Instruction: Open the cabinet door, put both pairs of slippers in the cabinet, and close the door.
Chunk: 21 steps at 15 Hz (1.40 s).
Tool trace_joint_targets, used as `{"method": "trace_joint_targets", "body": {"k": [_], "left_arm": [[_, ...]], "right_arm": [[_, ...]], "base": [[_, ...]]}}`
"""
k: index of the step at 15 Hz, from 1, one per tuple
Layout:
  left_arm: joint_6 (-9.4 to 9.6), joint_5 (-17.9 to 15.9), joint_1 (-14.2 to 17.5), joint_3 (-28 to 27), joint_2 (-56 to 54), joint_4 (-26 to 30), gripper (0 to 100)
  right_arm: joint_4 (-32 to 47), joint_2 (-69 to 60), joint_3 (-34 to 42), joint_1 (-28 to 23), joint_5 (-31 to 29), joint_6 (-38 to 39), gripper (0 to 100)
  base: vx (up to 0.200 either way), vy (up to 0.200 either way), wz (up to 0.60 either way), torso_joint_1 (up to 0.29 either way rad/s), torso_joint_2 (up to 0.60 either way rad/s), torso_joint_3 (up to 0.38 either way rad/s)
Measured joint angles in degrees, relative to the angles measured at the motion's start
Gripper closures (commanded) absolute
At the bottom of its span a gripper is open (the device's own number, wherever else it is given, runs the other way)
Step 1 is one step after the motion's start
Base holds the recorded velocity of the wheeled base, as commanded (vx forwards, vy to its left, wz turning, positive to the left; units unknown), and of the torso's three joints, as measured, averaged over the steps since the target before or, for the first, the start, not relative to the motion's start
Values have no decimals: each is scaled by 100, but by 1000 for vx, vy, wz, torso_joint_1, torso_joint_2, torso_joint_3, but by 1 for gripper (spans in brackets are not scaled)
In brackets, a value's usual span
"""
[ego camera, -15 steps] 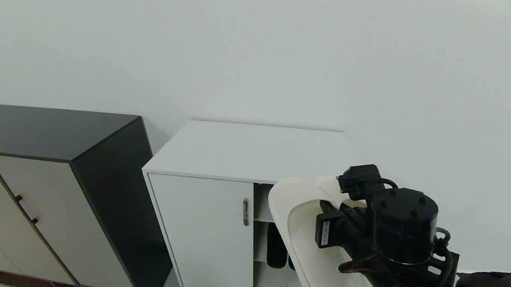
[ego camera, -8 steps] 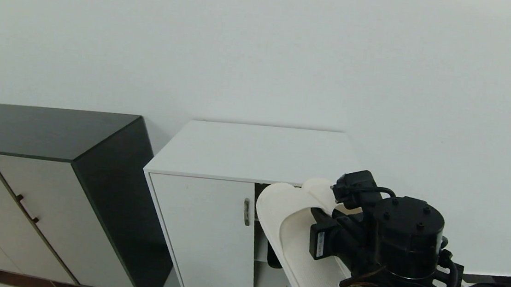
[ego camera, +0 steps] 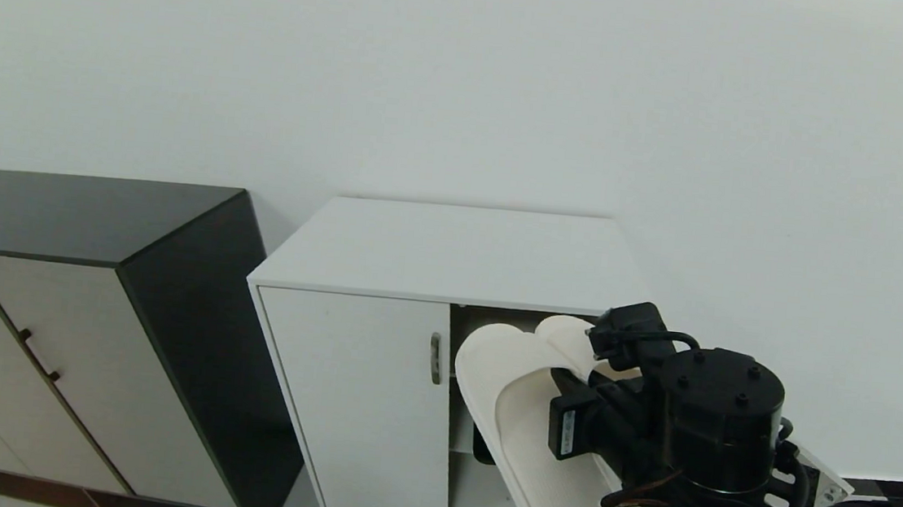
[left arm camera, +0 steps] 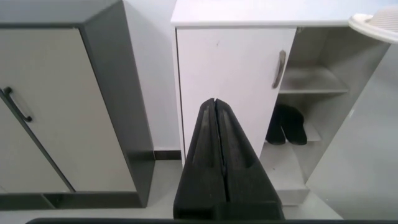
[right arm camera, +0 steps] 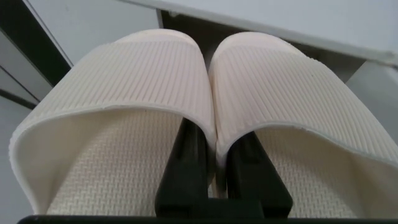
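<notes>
The white cabinet (ego camera: 451, 253) has its left door (ego camera: 356, 408) closed and its right half open. A pair of black slippers (left arm camera: 286, 124) sits on the middle shelf inside. My right gripper (right arm camera: 214, 171) is shut on a pair of white slippers (ego camera: 541, 441), pinching their inner walls together. Their toes (right arm camera: 205, 68) point at the top of the open compartment, just in front of it. My left gripper (left arm camera: 216, 127) hangs shut and empty, low in front of the closed left door.
A black cabinet (ego camera: 94, 230) with pale doors stands close on the left. The open right door (left arm camera: 364, 130) swings out beside the compartment. A plain wall runs behind both cabinets.
My right gripper has carried the white slippers only slightly left, in front of the open compartment. The head camera has shifted, so both cabinets sit a little higher in the picture.
</notes>
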Motion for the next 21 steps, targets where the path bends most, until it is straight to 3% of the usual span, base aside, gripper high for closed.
{"method": "trace_joint_targets", "body": {"k": [12,21], "left_arm": [[9,0,0,0,0,0,100],[9,0,0,0,0,0,100]], "right_arm": [[-207,218,116,-20,26,0,100],[-229,301,176,-13,33,6,100]], "base": [[0,0,0,-204,518,317],[0,0,0,-131,463,334]]}}
